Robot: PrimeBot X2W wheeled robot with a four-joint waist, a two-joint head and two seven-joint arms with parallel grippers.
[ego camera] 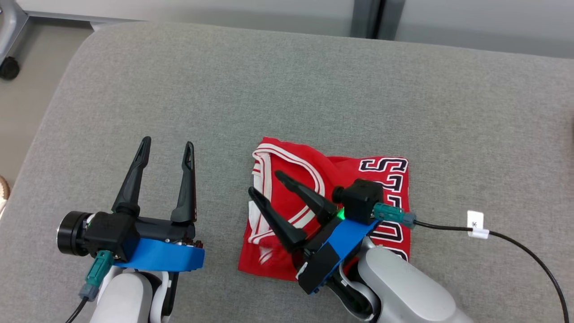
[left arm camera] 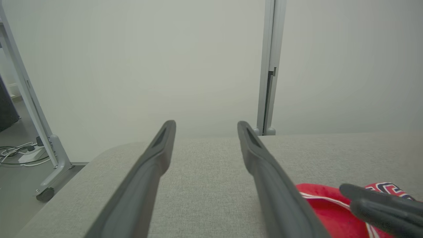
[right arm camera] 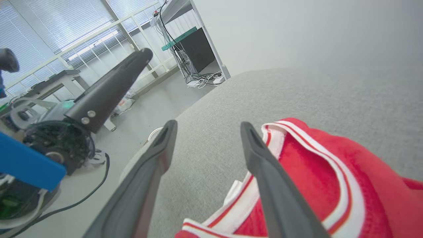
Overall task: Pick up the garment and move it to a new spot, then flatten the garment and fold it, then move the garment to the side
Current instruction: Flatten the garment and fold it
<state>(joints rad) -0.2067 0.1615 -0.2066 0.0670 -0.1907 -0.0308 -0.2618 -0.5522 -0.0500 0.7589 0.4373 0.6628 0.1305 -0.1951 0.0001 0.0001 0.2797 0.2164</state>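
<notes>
Lying folded on the desk (ego camera: pixel 287 89), the red jersey (ego camera: pixel 345 168) looks light, soft and floppy; I'd pinch all layers at one edge. The right tool (ego camera: pixel 264 182) hangs over it, spread and empty; the left tool (ego camera: pixel 167 141) too, alongside.

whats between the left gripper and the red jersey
Nothing: the head view shows a bare strip of grey padded surface between the left gripper and the red jersey.
</notes>
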